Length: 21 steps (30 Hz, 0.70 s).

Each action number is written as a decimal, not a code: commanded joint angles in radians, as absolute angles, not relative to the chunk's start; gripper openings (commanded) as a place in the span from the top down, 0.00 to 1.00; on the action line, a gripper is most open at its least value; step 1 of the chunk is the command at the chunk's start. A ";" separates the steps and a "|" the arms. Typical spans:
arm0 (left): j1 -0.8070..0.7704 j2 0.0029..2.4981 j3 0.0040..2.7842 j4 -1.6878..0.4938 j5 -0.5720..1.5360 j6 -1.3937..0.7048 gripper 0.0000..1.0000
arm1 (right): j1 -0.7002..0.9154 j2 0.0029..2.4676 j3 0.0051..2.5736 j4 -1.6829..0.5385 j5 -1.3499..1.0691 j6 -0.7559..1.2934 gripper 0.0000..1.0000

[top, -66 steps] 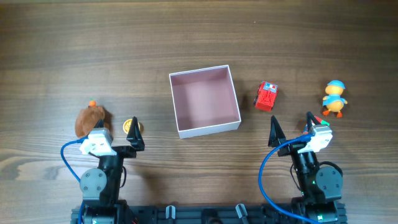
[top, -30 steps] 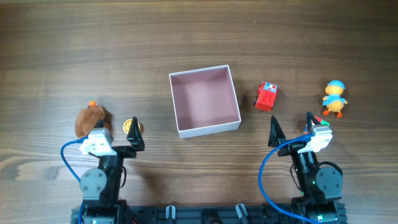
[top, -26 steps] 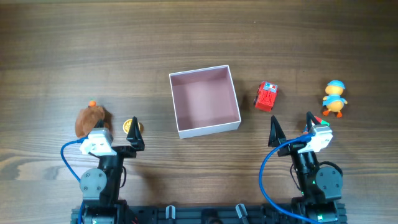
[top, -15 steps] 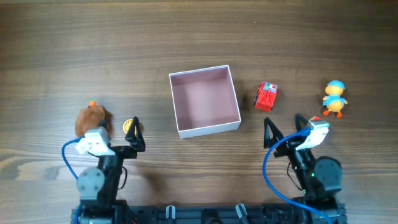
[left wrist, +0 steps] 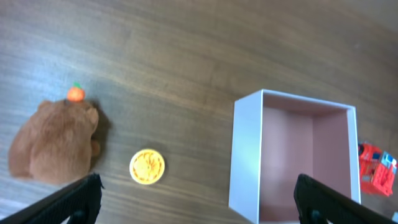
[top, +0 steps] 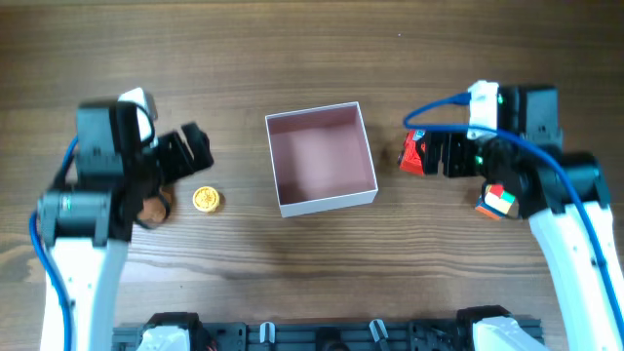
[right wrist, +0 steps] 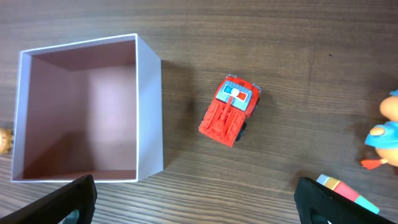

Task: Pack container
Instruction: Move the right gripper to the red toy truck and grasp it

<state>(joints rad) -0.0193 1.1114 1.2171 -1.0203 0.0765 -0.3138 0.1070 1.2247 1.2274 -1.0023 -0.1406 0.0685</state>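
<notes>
The container (top: pixel 329 203), a white square box with a pink inside, stands empty at the table's middle. It also shows in the left wrist view (left wrist: pixel 245 155) and the right wrist view (right wrist: pixel 149 106). A brown plush (left wrist: pixel 53 140) and a yellow coin (top: pixel 205 199) lie left of it. A red toy truck (right wrist: pixel 230 111) lies right of it, with a duck (right wrist: pixel 385 134) and a coloured block (top: pixel 499 200) farther right. My left gripper (top: pixel 183 154) hovers open above the plush and coin (left wrist: pixel 147 167). My right gripper (top: pixel 444 153) hovers open above the truck (top: pixel 414 153). Both are empty.
An orange bit (left wrist: pixel 75 93) sits at the plush's top. In the overhead view the right arm hides the duck and the left arm covers most of the plush. Bare wood surrounds the box on the far side.
Both arms have lifted from the table's front edge and swung out over the table: the left over the plush and coin, the right over the truck and duck. No toy has moved.
</notes>
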 commanded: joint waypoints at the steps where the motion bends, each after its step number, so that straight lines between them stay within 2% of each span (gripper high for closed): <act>1: -0.015 1.214 1.302 -1.040 0.085 -0.323 0.00 | 0.115 1.280 1.266 -1.023 -0.113 0.007 0.30; 2: -0.015 1.226 1.302 -1.041 0.085 -0.322 0.00 | 0.120 1.288 1.266 -1.026 -0.115 0.008 0.43; 3: -0.015 1.242 1.302 -1.044 0.085 -0.322 0.00 | 0.127 1.299 1.266 -1.029 -0.132 0.008 0.67; 4: -0.015 1.252 1.301 -1.049 0.085 -0.323 0.00 | 0.136 1.312 1.265 -1.031 -0.149 0.010 0.80; 7: -0.016 1.285 1.300 -1.056 0.085 -0.323 0.36 | 0.180 1.356 1.251 -1.022 -0.157 0.010 0.94; 8: -0.019 1.303 1.300 -1.055 0.085 -0.323 0.51 | 0.195 1.378 1.250 -1.015 -0.158 0.011 0.95; 9: -0.025 1.329 1.300 -1.053 0.085 -0.323 0.71 | 0.216 1.417 1.250 -1.002 -0.158 0.011 0.96; 11: -0.042 1.381 1.300 -1.047 0.085 -0.322 0.84 | 0.234 1.476 1.250 -0.987 -0.158 0.011 0.96; 14: -0.076 1.475 1.300 -1.017 0.086 -0.323 0.96 | 0.243 1.575 1.250 -0.957 -0.158 0.029 0.96; 21: -0.200 1.663 1.300 -0.880 0.085 -0.322 0.96 | 0.275 1.747 1.250 -0.956 -0.173 0.025 0.96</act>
<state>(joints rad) -0.1539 1.6051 1.2846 -0.9245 0.0769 -0.3241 0.2485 1.7039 1.2404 -0.9531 -0.1452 0.0212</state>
